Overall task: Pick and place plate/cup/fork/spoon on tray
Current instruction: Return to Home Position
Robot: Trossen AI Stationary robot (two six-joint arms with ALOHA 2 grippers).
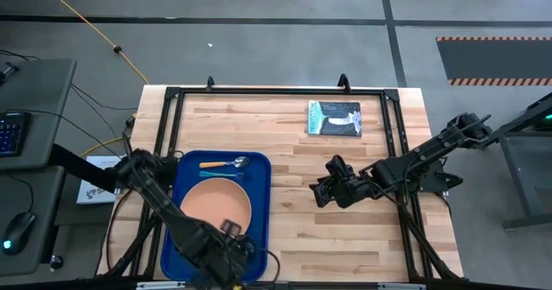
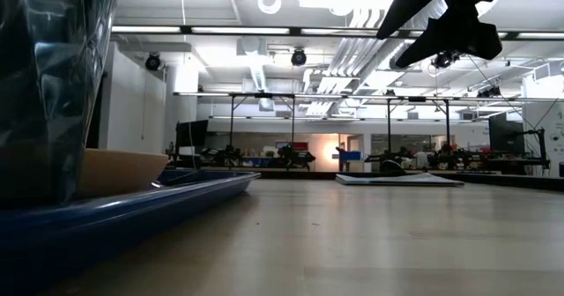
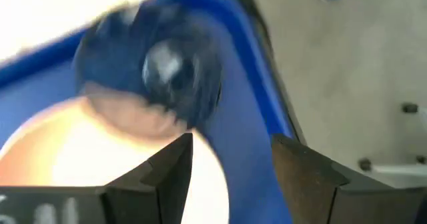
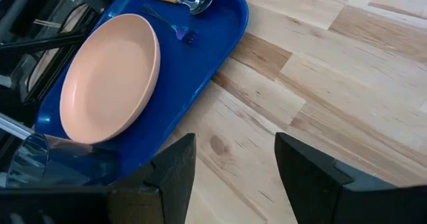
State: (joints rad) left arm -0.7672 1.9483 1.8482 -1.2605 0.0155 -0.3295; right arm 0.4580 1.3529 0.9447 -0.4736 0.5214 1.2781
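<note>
High view shows the plate [image 1: 216, 205], spoon [image 1: 228, 163] and fork [image 1: 220, 174] on the tray [image 1: 259, 186]; the cup [image 3: 150, 71] stands there too, clear of the open left gripper [image 3: 231, 144]. The right gripper [image 4: 235, 141] hangs open above the table [image 1: 345, 238]. Only homing seems left.

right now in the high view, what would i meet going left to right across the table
tray → plate → right end effector. left out for overlap: the left end effector is over the tray, the spoon and fork share the plate's span, and the book shares the right end effector's.
</note>
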